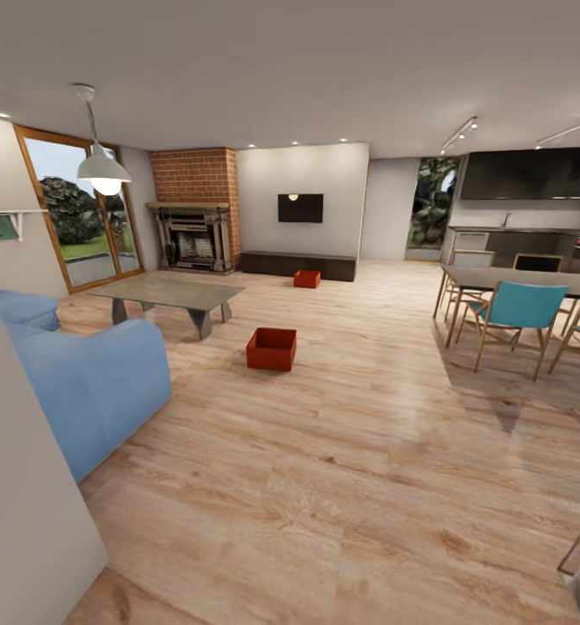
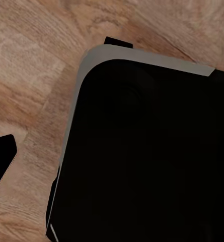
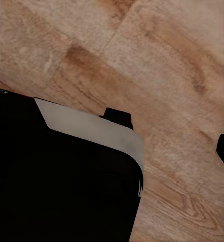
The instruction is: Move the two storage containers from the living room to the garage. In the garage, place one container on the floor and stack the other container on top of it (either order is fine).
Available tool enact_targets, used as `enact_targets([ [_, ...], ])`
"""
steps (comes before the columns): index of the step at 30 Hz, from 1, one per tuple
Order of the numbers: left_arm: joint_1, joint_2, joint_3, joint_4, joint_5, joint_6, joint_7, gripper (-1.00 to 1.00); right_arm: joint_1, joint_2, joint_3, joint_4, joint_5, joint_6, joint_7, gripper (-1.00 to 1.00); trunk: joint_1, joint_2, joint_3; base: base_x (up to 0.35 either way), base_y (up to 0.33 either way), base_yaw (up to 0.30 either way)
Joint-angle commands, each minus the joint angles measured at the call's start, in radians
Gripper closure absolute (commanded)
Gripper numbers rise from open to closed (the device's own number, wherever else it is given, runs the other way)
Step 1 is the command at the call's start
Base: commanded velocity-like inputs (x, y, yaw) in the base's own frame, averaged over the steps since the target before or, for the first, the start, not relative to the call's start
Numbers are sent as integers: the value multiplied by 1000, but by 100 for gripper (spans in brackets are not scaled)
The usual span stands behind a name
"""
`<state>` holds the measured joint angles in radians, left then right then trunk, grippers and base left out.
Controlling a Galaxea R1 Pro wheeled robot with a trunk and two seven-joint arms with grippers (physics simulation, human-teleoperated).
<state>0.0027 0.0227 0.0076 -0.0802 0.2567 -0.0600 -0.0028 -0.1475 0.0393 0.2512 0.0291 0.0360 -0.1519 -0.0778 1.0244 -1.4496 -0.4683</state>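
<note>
well, we judge the two storage containers as light, stiff bins: thin plain walls, no lid, nothing inside that we can make out. thin rims like that should take a pinch over the top edge of a short wall, or one gripper on each short end so the bin does not swing; the smooth sides look a bit slippery, so we would bite down over the rim rather than press against the faces.

the nearer storage container (image 1: 271, 349) sits on the light wood-plank floor (image 1: 342, 486) of the living room, open side up, between the low grey coffee table (image 1: 170, 295) and the dining table (image 1: 533, 282) with its teal chair (image 1: 517, 317), closer to the coffee table. the farther storage container (image 1: 306, 279) rests on the same planks just in front of the long dark bench (image 1: 297, 265), under the black wall tv (image 1: 300, 208) and to the right of the red-brick fireplace (image 1: 194, 217). both are orange-red, rectangular, matching in shape; the far one is too small for us to tell whether its walls are straight or tapered. the blue sofa (image 1: 90, 382) stands to our left, well apart from either bin.

each wrist view looks down past our dark, pale-edged base at bare planks, with dark tips at the edges; whether either gripper is spread or closed we cannot tell. neither holds a bin, since both lie well ahead on the floor.
</note>
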Motion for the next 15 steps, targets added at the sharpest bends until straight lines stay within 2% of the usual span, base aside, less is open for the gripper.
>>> enact_targets([
  [1,0,0,0,-1,4,-1,0,-100,-1,1,4,3,4,-5,-5,-100,1,0,-1,325,0,0],
  [15,0,0,0,-1,5,-1,0,-100,-1,1,5,3,4,-5,-5,-100,1,0,-1,325,0,0],
])
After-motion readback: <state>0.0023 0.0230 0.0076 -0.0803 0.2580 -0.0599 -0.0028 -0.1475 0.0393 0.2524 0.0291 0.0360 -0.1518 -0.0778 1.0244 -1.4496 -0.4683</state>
